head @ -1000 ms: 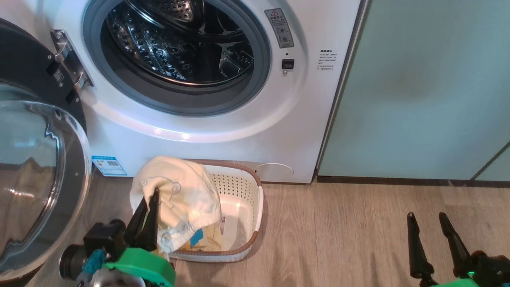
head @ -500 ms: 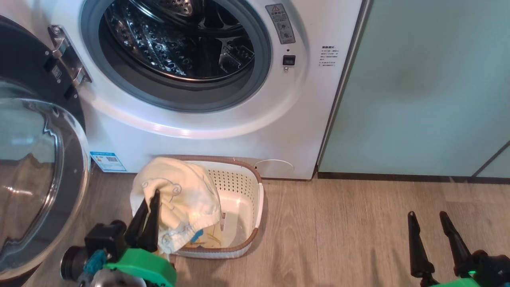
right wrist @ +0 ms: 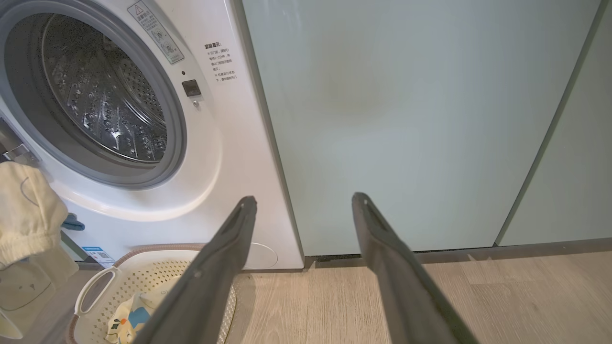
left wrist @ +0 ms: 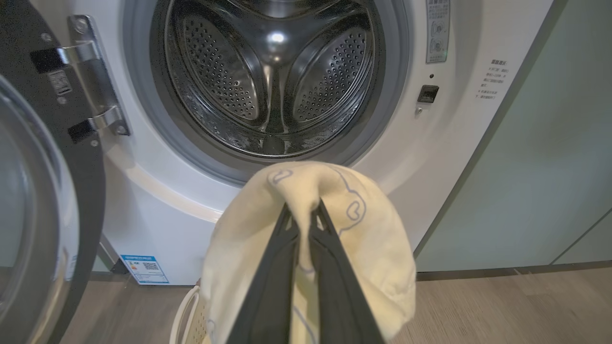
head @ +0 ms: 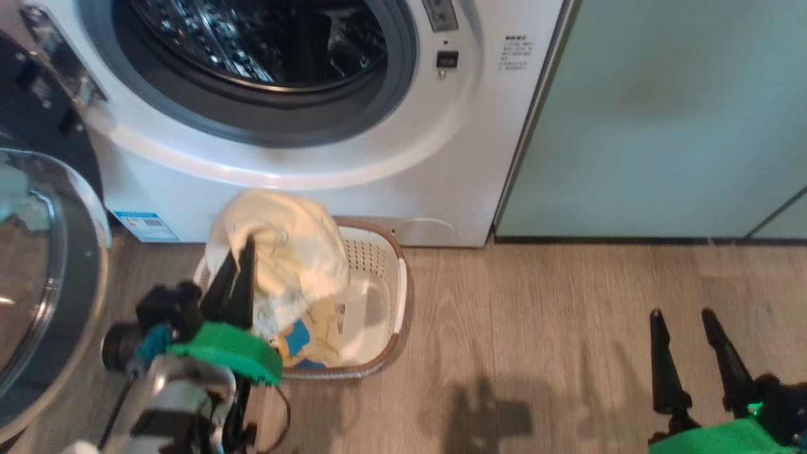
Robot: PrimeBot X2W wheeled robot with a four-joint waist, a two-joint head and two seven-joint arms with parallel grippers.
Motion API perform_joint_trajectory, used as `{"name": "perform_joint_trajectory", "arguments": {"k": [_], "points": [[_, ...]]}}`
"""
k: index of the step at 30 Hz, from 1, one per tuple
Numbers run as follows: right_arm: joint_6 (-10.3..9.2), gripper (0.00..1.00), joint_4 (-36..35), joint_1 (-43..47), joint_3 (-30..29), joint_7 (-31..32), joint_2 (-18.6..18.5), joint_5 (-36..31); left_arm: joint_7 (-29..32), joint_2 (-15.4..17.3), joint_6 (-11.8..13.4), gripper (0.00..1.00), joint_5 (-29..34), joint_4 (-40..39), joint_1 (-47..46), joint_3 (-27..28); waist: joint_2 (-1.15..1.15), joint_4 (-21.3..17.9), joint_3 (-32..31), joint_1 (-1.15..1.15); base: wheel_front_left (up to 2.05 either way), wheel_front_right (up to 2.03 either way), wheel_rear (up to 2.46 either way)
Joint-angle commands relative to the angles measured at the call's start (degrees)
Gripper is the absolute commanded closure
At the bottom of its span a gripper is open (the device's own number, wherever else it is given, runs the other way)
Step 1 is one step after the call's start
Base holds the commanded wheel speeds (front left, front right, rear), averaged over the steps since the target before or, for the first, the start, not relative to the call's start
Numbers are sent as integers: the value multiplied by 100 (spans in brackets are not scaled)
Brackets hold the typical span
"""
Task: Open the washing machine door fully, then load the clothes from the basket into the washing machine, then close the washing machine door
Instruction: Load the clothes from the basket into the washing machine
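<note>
Clothes point(head: 290, 252): cream piece clamped in left gripper point(head: 247, 246) above basket point(head: 398, 277) (right gripper point(head: 681, 313) apart)

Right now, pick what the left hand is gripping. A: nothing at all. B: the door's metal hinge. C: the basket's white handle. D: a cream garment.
D: the left hand is shut on a cream garment, which drapes over its fingers above the basket.

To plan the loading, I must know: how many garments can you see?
2. One cream garment hangs from the shut left gripper above the basket; one yellow garment with a blue patch lies in the basket. More may be hidden beneath.
</note>
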Motion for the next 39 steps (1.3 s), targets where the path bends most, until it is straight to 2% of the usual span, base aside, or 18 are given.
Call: {"name": "perform_joint_trajectory", "arguments": {"k": [1, 8, 17, 27, 33, 36, 39], "points": [[-16, 0, -240, -320, 107, -38, -75, -35, -74, 154, -79, 100, -46, -26, -560, 250, 0, -104, 294, 0, 0, 0, 0], [-16, 0, -342, -573, 102, -38, -75, 18, -75, 280, -243, 100, -138, 604, -1474, 307, 0, -288, 917, 0, 0, 0, 0], [-16, 0, -505, -919, 75, -38, -75, 210, 416, 567, -605, 100, -514, 1571, -2939, 443, 0, -556, 1751, 0, 0, 0, 0], [-16, 0, -542, -1263, 81, -38, -75, 568, 1923, 1299, -867, 100, -804, 2211, -4745, 539, 0, -838, 2456, 0, 0, 0, 0], [-16, 0, -553, -1438, 228, -38, -75, 753, 3013, 1722, -838, 100, -875, 2388, -5712, 538, 0, -1028, 2796, 0, 0, 0, 0], [-16, 0, -556, -1534, 320, -38, -75, 847, 3350, 1943, -796, 100, -810, 2480, -6239, 509, 0, -1175, 3017, 0, 0, 0, 0], [-16, 0, -550, -1604, 384, -38, -75, 913, 3415, 2117, -744, 100, -711, 2575, -6563, 502, 0, -1319, 3147, 0, 0, 0, 0]]}}
